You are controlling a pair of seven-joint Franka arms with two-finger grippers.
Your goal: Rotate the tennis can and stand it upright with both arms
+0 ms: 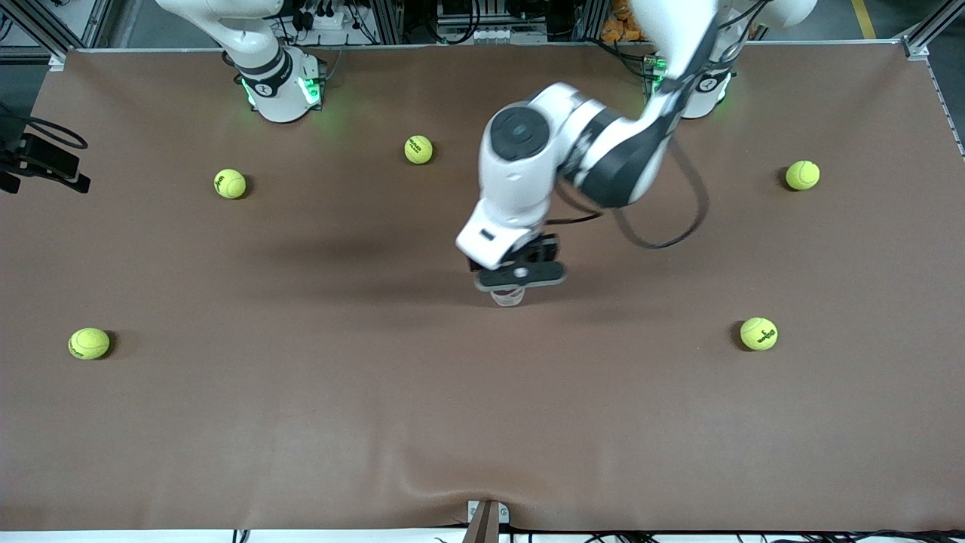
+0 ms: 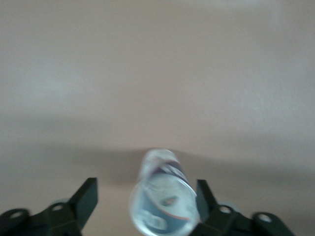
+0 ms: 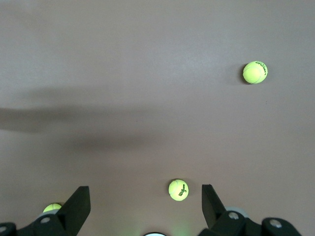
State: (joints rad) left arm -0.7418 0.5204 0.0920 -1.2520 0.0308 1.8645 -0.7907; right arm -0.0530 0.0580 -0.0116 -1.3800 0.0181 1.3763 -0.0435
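The tennis can (image 1: 509, 296) stands near the middle of the table, mostly hidden under my left gripper (image 1: 520, 276); only a clear bit of it shows. In the left wrist view the can (image 2: 165, 201) is seen end-on, with its clear round end and its blue and red label. It stands below the spread fingers of the left gripper (image 2: 146, 199), nearer to one fingertip (image 2: 203, 195) than to the other. My right gripper (image 3: 145, 206) is open and empty high over the table; it shows at the left edge of the front view.
Several yellow-green tennis balls lie scattered on the brown table: two (image 1: 418, 149) (image 1: 230, 183) near the right arm's base, one (image 1: 802, 175) near the left arm's base, two (image 1: 758, 333) (image 1: 89, 343) nearer the front camera. The right wrist view shows balls (image 3: 178, 190) (image 3: 255, 72).
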